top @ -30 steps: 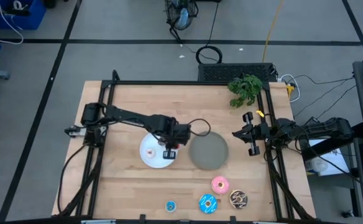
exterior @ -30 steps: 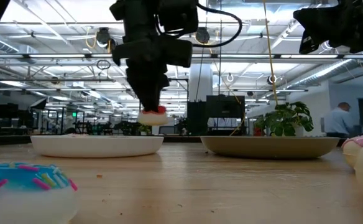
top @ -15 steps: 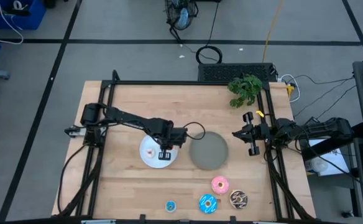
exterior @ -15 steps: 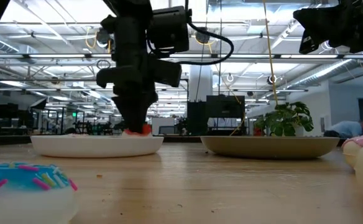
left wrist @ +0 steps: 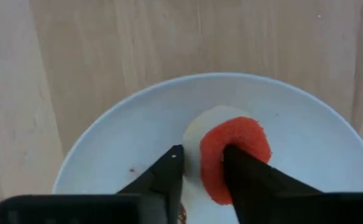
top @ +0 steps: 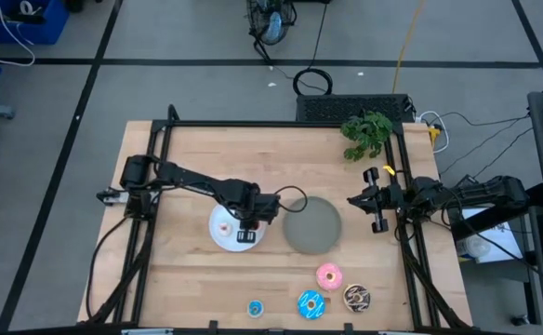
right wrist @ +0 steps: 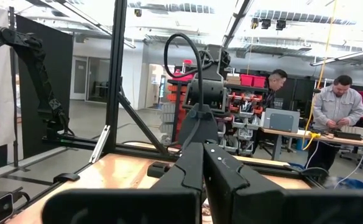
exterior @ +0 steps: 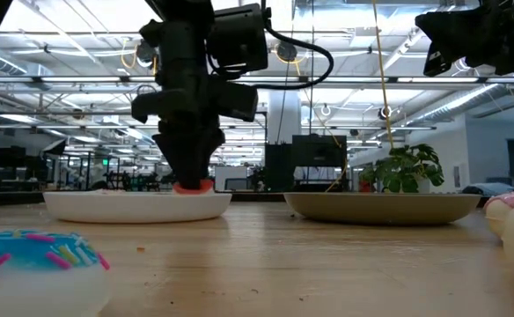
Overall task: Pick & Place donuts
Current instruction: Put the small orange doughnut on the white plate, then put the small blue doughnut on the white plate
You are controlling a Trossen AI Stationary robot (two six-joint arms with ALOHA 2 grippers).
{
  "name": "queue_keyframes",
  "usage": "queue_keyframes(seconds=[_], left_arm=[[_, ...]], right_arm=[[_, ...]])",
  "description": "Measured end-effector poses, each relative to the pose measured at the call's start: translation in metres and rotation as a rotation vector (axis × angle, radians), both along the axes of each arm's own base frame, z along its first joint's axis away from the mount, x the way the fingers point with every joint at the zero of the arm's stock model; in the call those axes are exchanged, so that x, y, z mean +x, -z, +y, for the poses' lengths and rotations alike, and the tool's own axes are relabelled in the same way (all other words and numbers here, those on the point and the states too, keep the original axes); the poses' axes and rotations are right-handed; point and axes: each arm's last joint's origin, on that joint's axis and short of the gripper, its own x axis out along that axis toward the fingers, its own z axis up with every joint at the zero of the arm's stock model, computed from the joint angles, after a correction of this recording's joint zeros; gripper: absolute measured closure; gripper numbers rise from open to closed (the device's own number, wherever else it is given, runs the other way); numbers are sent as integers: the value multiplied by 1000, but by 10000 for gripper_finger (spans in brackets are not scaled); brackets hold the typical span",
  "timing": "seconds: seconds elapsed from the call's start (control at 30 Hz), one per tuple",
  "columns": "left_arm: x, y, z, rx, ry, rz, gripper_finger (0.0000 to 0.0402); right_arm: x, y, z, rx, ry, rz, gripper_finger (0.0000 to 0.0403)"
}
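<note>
The left gripper has descended onto the white plate and its fingers have parted. One second ago it carried the red donut above the plate. That donut now rests on the plate surface. The two fingers stand apart on either side of the near rim of the red ring, no longer clamped. Judgement: this placement is complete in effect; the arm needs only to lift clear.

The right gripper waits at the right edge of the table, fingers together, holding nothing.

Remaining donuts lie along the near edge of the table:
- small blue donut, left of the group;
- blue sprinkled donut;
- pink donut;
- chocolate sprinkled donut, nearest the right frame.

The grey plate sits just right of the white plate and carries nothing visible.

Clearances: the left gripper stands over the right half of the white plate, close to the grey plate's rim. A vertical retreat is the safest exit. Bare tabletop lies between the plates and the near donuts. The near row sits close to the table's front edge, so approaches there allow little overshoot.
</note>
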Motion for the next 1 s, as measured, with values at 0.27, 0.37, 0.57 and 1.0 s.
queue_keyframes(seconds=[0.27,0.37,0.57,1.0], left_arm=[[-1,-4,-6,56,11,-19,205],[-2,-7,-5,60,9,-11,196],[-4,-41,-11,57,-22,38,195],[1,-131,-120,16,253,-273,261]], right_arm=[[0,0,0,0,0,0,403],[0,0,0,-2,1,0,403],[0,0,0,-4,1,-1,403],[0,0,0,-4,1,-4,403]])
